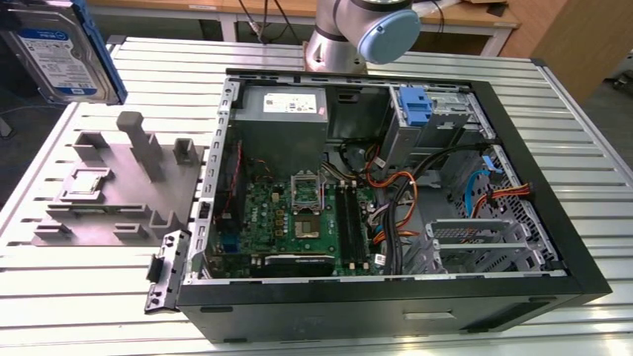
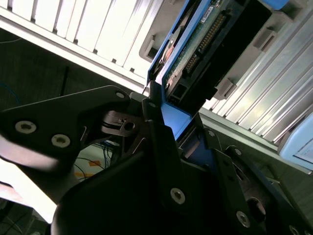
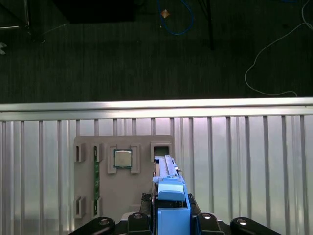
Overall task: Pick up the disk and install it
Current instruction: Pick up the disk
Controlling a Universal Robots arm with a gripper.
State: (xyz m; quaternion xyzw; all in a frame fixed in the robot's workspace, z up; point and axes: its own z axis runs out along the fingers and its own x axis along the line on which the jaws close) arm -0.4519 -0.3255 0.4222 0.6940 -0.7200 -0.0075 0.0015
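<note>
Above the grey parts holder (image 1: 118,185), clear of its upright posts, the disk (image 1: 59,52) hangs in the air with its label showing. It is well apart from the open computer case (image 1: 396,222) beside the holder. In my judgement, this carry needs steady pressure on the blue side rails and the drive kept square, so it neither slips nor clips a post. In the first wrist view the tool (image 3: 172,218) is drawn narrow, clamped on the disk's blue rail edge, to the right of and below the holder's square chip (image 3: 122,158).
</note>
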